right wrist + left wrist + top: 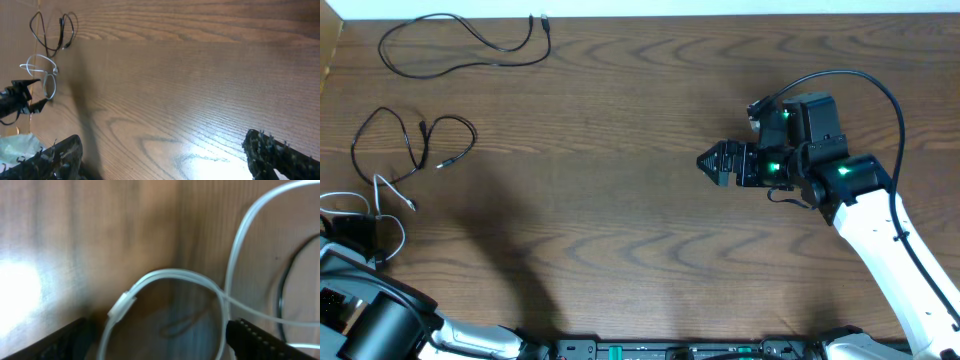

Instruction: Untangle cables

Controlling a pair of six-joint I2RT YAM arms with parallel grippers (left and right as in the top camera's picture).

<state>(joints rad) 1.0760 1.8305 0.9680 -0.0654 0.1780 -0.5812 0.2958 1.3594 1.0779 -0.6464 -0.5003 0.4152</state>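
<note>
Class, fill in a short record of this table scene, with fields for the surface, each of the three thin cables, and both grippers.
Surface: wooden table
First black cable: far left corner, lying alone, apart from the others
Second black cable: left side, loosely looped, close to the white one; contact unclear
White cable: nearest the left arm, its loop lying between the jaws
Left gripper: jaws apart, around the white loop
Right gripper: jaws apart, holding nothing, right of centre
</note>
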